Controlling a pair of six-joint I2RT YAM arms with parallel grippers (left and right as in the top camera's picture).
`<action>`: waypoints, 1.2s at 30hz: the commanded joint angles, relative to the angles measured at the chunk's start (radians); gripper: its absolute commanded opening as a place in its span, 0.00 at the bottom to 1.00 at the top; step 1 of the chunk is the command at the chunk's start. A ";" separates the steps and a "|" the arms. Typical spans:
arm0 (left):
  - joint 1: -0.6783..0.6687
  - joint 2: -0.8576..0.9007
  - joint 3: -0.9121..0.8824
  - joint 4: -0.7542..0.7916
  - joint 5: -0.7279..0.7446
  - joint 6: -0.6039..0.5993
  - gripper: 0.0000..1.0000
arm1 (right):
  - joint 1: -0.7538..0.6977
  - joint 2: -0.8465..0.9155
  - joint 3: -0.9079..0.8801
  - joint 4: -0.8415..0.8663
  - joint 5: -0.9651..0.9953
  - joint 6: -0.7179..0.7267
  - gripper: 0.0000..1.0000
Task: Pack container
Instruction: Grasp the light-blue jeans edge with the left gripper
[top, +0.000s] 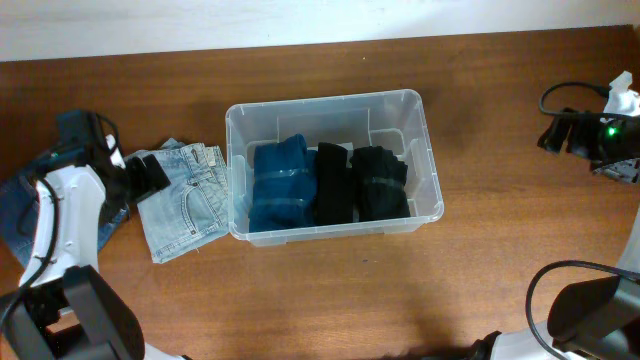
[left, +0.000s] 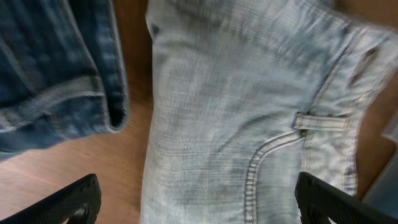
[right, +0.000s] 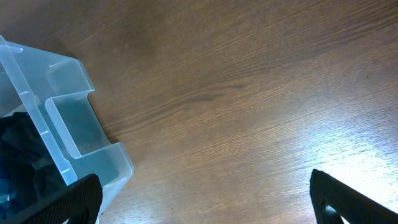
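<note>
Left hand (left: 200, 202): fingers wide apart, empty, over folded pale-blue denim jeans (top: 185, 205) on brown wooden desk (top: 480, 130). Clear rectangular plastic container (top: 330, 104): mid-desk, just beside jeans, to this hand's right, long axis sideways. Right hand (right: 205, 199): apart, farther off

brown wood-grain table (top: 330, 300), a pale strip (top: 200, 18) beyond its far edge.

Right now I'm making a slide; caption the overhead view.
Clear rectangular plastic container holding a blue folded garment and black folded garments; pale denim jeans outside, under the open left pincer.
</note>
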 joint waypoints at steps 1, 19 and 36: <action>0.002 0.018 -0.080 0.052 0.047 0.014 0.99 | -0.004 0.000 0.010 0.000 0.002 -0.007 0.99; 0.002 0.018 -0.329 0.384 0.050 -0.008 0.99 | -0.004 0.000 0.010 0.000 0.002 -0.007 0.98; 0.000 0.018 -0.436 0.482 0.105 -0.015 0.99 | -0.004 0.000 0.010 0.000 0.002 -0.007 0.99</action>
